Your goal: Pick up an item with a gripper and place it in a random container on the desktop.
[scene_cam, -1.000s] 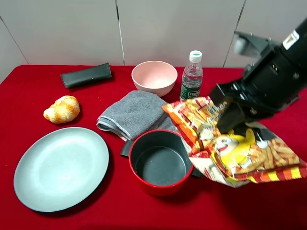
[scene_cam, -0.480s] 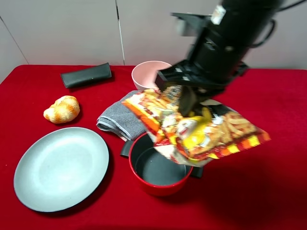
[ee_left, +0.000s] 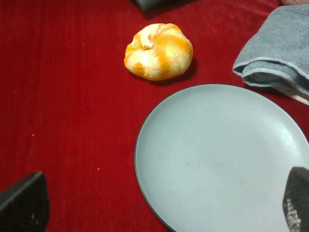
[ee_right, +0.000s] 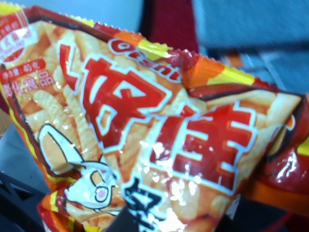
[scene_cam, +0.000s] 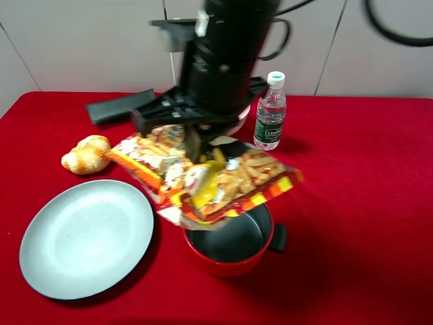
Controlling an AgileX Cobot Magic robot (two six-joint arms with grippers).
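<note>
My right gripper (scene_cam: 195, 143) has reached across the middle and is shut on the snack bag (scene_cam: 203, 177), an orange-yellow-red crinkly bag with fries and a cartoon character. The bag hangs in the air over the left rim of the red pot and fills the right wrist view (ee_right: 145, 125). The grey-blue plate (scene_cam: 84, 237) lies on the red desktop (scene_cam: 352, 203) to the lower left of the bag. My left gripper (ee_left: 159, 205) hovers short of the plate's (ee_left: 222, 159) near edge, fingers (ee_left: 24, 203) wide apart and empty; it is out of the exterior view.
A red pot (scene_cam: 230, 244) with a grey inside stands under the bag. An orange-white bread bun (scene_cam: 86, 154) lies behind the plate. A water bottle (scene_cam: 270, 112), a black case (scene_cam: 118, 106) and a grey towel (ee_left: 277, 53) are further back.
My right arm has swung left across the table with the snack bag, from the right side past the pot toward the plate. The other things have not moved.
</note>
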